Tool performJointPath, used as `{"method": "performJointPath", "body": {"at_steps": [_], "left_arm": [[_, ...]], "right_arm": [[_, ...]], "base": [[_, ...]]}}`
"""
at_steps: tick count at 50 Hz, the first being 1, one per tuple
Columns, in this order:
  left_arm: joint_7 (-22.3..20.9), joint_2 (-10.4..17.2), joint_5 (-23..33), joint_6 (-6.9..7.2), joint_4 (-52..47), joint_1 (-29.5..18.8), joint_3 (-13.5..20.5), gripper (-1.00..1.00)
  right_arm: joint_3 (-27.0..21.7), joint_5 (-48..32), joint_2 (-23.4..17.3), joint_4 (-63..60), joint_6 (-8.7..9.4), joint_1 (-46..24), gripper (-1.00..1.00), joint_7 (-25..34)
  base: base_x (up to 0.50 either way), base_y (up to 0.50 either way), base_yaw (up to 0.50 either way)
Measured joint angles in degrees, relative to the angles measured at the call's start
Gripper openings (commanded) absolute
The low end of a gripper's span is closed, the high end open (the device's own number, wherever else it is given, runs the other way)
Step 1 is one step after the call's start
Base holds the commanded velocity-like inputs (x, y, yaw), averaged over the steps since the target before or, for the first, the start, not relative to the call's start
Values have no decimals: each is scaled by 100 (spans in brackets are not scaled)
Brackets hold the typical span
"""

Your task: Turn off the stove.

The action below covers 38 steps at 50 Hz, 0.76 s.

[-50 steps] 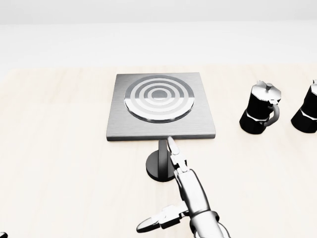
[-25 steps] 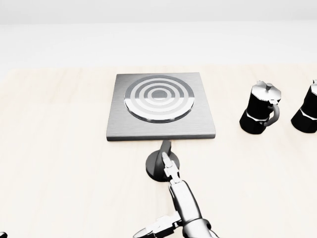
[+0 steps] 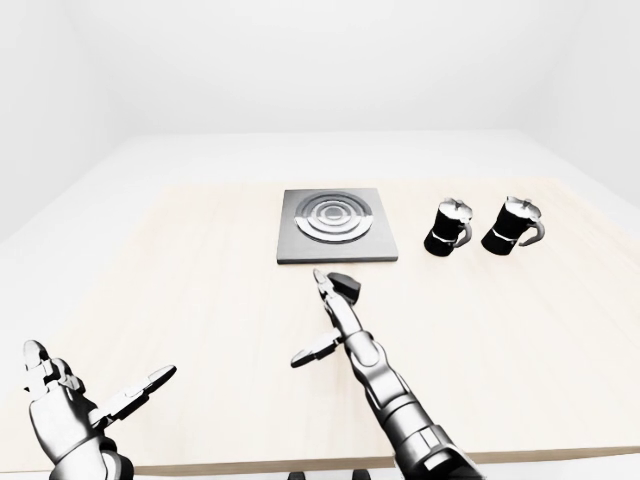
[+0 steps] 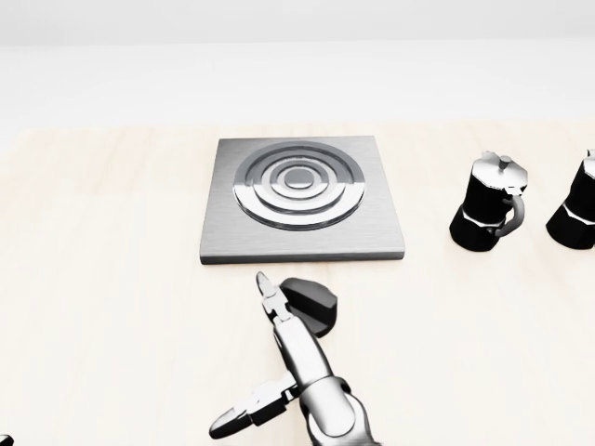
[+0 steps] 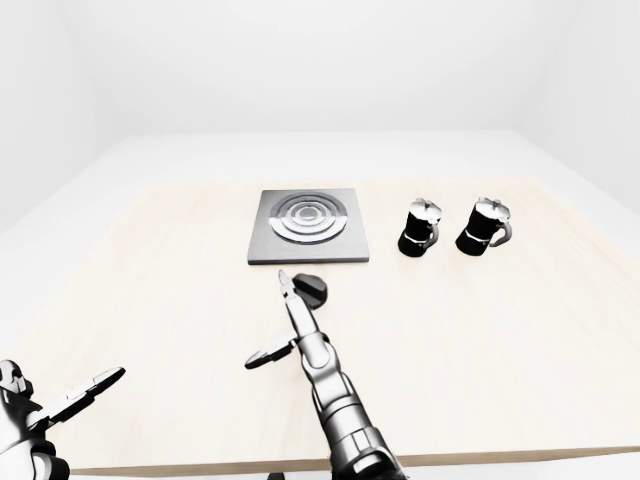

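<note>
Reaching over the table [image 4: 102,307], the right hand [image 4: 279,358] has its fingers spread open and holds nothing; its fingertips [image 4: 266,284] stand just left of the black knob [image 4: 311,305], which lies below the stove [image 4: 302,197] in the head view

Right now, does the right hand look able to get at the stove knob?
Probably yes. The right hand is open with its fingertips just left of the knob, and nothing stands between them; the two moka pots are far right.
</note>
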Motion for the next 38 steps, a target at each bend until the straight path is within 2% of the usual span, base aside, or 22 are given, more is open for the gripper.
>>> {"method": "performJointPath", "body": {"at_steps": [6,11,16,25,28,30,38], "left_arm": [[-5,0,-11,0,10,-3,0,100],[-9,-1,-19,0,9,-1,-1,100],[-4,-2,-11,0,19,-5,-11,100],[-5,-8,-8,0,-1,4,-17,100],[-9,-9,-9,0,-9,4,-16,100],[-11,-9,-8,0,-6,2,-16,100],[-8,0,5,0,28,-10,-30,100]], "right_arm": [[-184,-15,63,856,0,-750,100,-24],[-465,231,-74,1662,0,-1494,100,-46],[-746,523,101,2341,0,-2018,100,-126],[-1061,795,251,2483,0,-2138,100,-266],[-1058,839,254,2395,94,-2115,100,-272],[-1036,838,241,2221,219,-2037,100,-262],[-780,693,37,846,943,-1451,100,116]], "base": [[0,0,0],[0,0,0],[0,0,0],[1,0,0],[0,0,0],[0,0,0],[0,0,0]]}}
